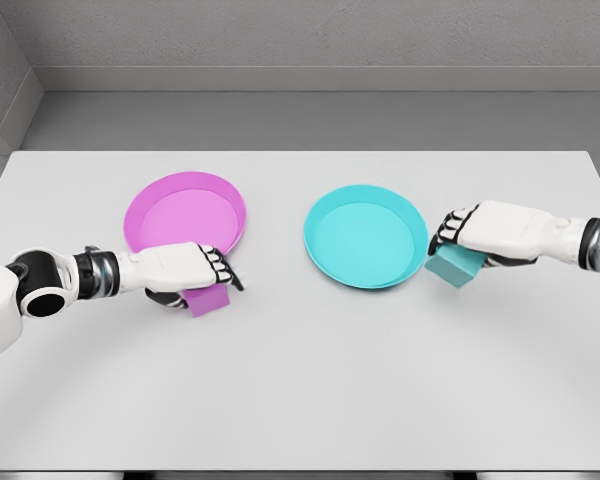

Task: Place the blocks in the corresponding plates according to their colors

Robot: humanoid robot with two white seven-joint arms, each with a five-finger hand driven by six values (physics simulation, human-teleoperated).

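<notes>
On a white table (300,400): left hand (180,272), fingers curled around purple block (208,299), just below purple plate (185,213). Right hand (480,235), fingers gripping tilted teal block (455,266), just right of teal plate (365,236). No readable writing anywhere.

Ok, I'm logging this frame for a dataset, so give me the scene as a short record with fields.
surface: white table
purple plate: left of centre, empty
cyan plate: right of centre, empty
purple block: in left hand, beside its plate's near edge
cyan block: in right hand, beside its plate's right rim
blocks placed: none
</notes>
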